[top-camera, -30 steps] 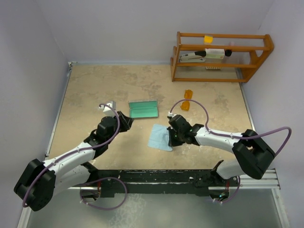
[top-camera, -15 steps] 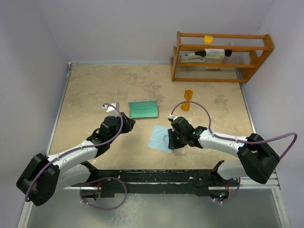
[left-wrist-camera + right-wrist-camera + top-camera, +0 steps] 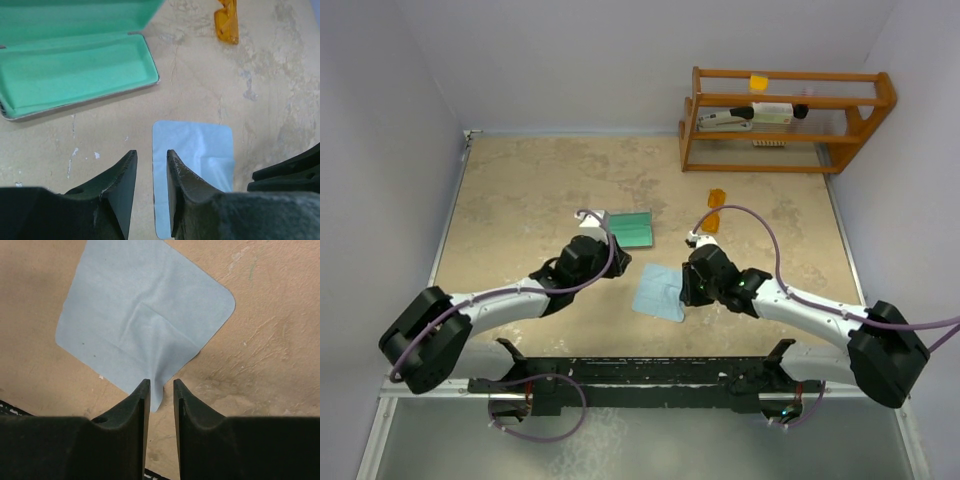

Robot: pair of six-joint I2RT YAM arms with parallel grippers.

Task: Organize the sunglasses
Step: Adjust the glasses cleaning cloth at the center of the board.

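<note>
The orange sunglasses [image 3: 713,210] lie on the table right of the open grey case with green lining [image 3: 630,228]. They also show in the left wrist view [image 3: 226,22], beyond the case [image 3: 75,70]. The light blue cloth [image 3: 658,290] lies flat between the two grippers. My left gripper [image 3: 613,264] is open and empty, its tips [image 3: 151,155] over the cloth's left edge [image 3: 195,170]. My right gripper [image 3: 690,288] stands at the cloth's right corner. Its jaws [image 3: 161,384] are narrowly apart, and a creased, slightly raised corner of the cloth [image 3: 140,320] lies between them.
A wooden rack [image 3: 785,120] with small items stands at the back right. Walls close the table on the left, back and right. The arms' base rail [image 3: 650,375] runs along the near edge.
My left arm has swung right, from left of the case to the cloth's left edge. My right gripper has shifted slightly right. The cloth, case and sunglasses have stayed put.
</note>
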